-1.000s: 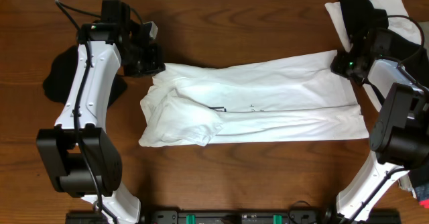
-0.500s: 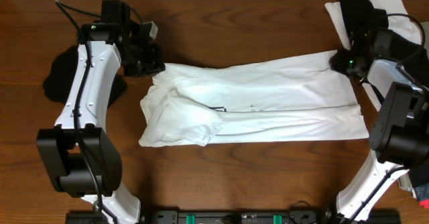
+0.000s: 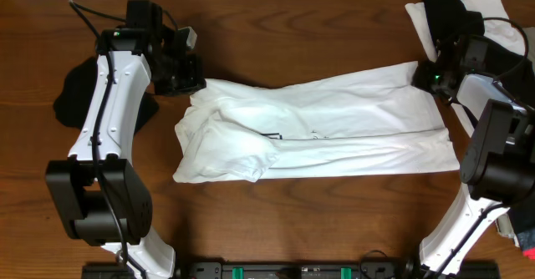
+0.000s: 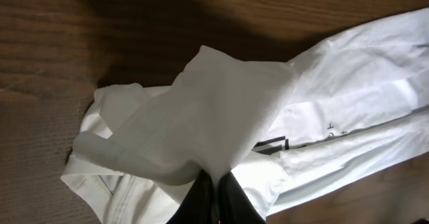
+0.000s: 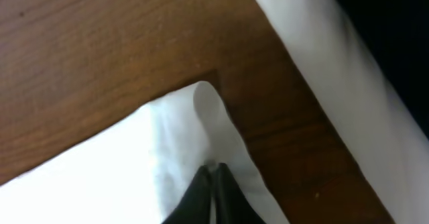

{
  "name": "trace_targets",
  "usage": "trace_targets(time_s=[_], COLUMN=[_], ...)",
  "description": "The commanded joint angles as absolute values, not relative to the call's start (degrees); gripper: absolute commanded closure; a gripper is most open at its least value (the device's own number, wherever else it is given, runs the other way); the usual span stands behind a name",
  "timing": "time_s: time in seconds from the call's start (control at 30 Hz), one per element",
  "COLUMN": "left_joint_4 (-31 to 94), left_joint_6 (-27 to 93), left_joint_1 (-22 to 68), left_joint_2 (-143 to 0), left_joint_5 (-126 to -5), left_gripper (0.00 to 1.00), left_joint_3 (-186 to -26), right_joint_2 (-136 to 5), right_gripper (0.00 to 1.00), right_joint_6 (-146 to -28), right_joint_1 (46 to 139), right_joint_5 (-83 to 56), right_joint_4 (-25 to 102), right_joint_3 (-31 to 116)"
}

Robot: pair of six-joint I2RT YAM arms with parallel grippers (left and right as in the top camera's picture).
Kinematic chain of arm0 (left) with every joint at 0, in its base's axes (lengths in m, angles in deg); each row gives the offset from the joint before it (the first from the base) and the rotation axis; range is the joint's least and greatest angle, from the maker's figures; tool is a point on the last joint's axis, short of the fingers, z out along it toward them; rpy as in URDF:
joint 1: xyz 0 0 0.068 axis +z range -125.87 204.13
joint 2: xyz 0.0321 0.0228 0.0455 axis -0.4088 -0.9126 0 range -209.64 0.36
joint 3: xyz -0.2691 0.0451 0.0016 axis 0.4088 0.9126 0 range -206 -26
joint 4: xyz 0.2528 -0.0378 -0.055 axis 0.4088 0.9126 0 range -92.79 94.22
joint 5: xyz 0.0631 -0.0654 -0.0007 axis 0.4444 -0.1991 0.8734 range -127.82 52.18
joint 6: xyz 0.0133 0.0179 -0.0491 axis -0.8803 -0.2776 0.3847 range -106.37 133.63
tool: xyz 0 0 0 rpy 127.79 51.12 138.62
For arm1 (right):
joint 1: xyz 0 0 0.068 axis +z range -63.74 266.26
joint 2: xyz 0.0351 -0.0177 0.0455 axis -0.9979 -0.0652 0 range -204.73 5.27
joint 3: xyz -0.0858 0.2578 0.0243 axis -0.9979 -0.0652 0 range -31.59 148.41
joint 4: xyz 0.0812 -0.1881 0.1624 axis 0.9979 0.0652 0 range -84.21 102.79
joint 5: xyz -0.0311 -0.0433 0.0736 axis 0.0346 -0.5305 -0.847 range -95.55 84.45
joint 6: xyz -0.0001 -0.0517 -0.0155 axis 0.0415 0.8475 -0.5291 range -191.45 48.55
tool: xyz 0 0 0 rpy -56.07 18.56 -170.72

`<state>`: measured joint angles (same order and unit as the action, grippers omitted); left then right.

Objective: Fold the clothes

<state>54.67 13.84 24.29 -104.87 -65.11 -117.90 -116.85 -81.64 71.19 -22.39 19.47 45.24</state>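
Robotics lab: left arm point(image 3: 109, 103), right arm point(image 3: 493, 145) at wooden table point(image 3: 334, 220)

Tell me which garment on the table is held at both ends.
The white T-shirt stretched across the middle: jaws are shut on each end. The black garment at the left and the black-and-white pile at the right lie unheld.

White T-shirt point(image 3: 351, 112) (black text), brown wood-grain table point(image 3: 292, 216), black garment point(image 3: 65, 95)

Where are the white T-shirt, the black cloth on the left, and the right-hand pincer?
white T-shirt point(image 3: 359, 112), overhead view, middle of its body.
black cloth point(image 3: 67, 99), overhead view, its left part.
right gripper point(image 5: 213, 169), right wrist view, between its fingertips.
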Motion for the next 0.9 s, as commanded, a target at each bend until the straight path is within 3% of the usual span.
trace_targets(time_s=[0.0, 0.87], left_joint_4=[54.80, 54.78], left_joint_6=[14.12, 14.12], left_joint_1=[24.33, 24.33], left_joint_2=[-104.11, -104.11], left_joint_5=[-65.68, -65.68], left_gripper=[0.94, 0.94], left_joint_3=[-118.12, -118.12], right_joint_2=[-118.91, -105.64], right_gripper=[0.98, 0.99], right_joint_6=[-81.73, -82.10], right_joint_1=[71.46, 70.14], right_joint_5=[-22.56, -22.52], right_joint_4=[19.86, 23.97], right_joint_3=[45.18, 46.10])
